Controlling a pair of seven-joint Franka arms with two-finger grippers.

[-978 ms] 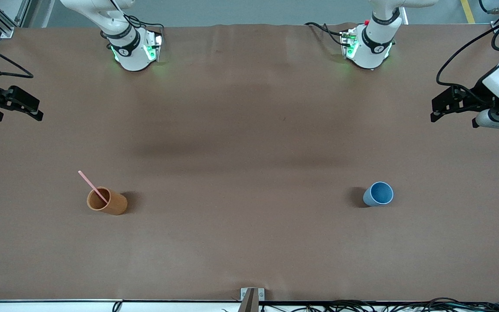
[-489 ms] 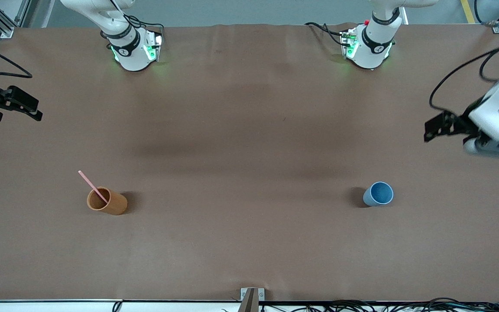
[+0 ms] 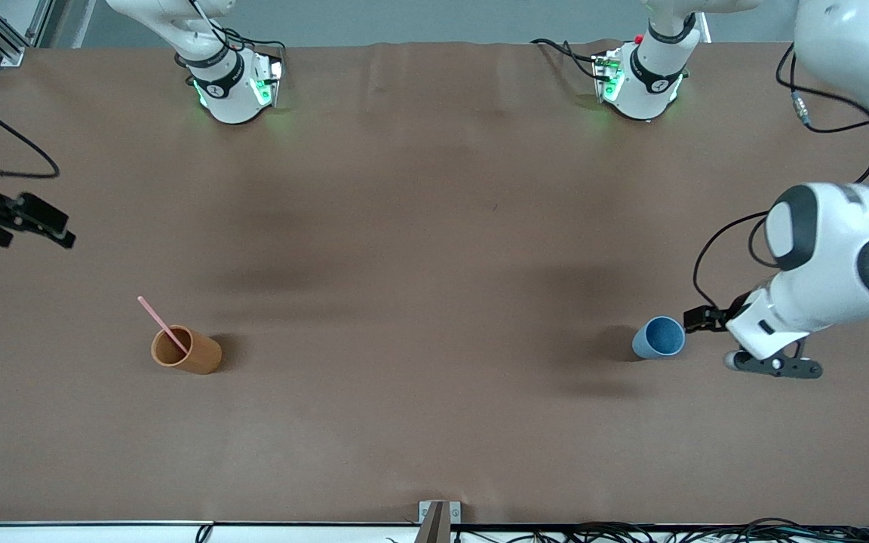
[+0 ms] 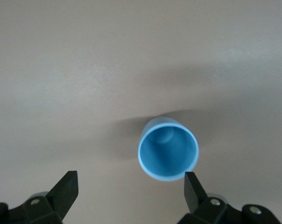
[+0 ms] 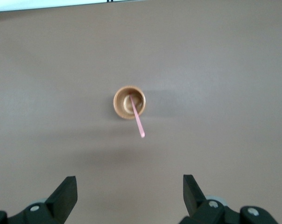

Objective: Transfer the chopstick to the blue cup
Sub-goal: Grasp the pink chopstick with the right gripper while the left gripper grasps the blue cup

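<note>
The left pincer (image 3: 695,320) is spread wide, still well above the blue cup (image 3: 659,337), too high to bump it over. The right pincer (image 3: 42,226) is spread wide too, well away from the brown cup (image 3: 185,351) on the table (image 3: 434,226). The chopstick (image 3: 162,326) leans in that cup, so a bad grab could tip it.

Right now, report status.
Both grippers open: left gripper above blue cup, right gripper aloft. Chopstick stands in orange cup. Nothing in the way.
</note>
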